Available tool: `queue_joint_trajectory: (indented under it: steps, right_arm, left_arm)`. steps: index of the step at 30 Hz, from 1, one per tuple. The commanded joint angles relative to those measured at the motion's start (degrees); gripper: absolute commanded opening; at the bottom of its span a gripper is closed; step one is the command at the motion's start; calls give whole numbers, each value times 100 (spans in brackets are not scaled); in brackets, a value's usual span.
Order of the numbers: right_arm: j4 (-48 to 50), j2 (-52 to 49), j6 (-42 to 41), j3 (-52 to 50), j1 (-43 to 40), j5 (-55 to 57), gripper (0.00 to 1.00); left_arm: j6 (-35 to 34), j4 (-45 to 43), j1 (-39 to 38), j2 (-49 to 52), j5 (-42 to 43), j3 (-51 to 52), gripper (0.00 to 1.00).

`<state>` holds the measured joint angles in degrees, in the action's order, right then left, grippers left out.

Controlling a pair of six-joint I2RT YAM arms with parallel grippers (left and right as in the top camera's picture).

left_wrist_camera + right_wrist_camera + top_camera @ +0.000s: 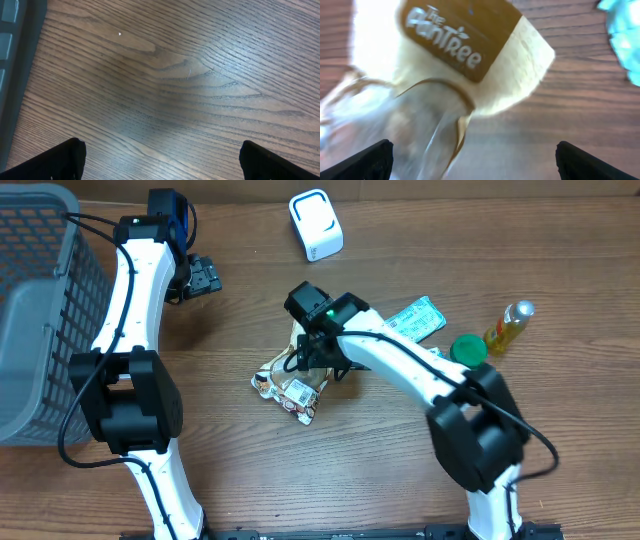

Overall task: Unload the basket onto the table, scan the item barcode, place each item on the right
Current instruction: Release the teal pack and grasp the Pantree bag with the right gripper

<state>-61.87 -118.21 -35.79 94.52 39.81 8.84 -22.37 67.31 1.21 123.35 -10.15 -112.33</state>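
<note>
Overhead, the left gripper (203, 277) hung open with only bare wood between its fingers, while the snack packet (290, 385) lay just under the right gripper's (318, 358) spread, empty fingers. Closing on the packet's edge would probably have worked best, leaving its barcode clear for the white scanner (316, 225).
</note>
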Motion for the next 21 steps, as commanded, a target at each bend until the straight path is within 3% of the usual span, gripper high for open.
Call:
queue_joint_trajectory:
  steps: [1, 3, 6, 10, 14, 21]
  right_arm:
    - [-221, 601, -13, 234, 2, -472, 100]
    - [-442, 586, 22, 199, 2, -647, 99]
    - [-533, 570, 20, -70, 33, -647, 63]
    - [-243, 562, 13, -699, 127, -680, 27]
    - [494, 560, 11, -1488, 232, -1080, 22]
    - [2568, 560, -72, -2474, 450, -2962, 21]
  left_arm:
    - [-15, -4, -11, -120, -76, -42, 100]
    - [-15, -4, -11, -122, -76, -42, 100]
    - [-15, -4, -11, -120, -76, -42, 100]
    - [-15, -4, -13, -122, -76, -42, 99]
    - [-15, -4, -11, -122, -76, -42, 100]
    - [-15, -4, -11, -122, -76, -42, 100]
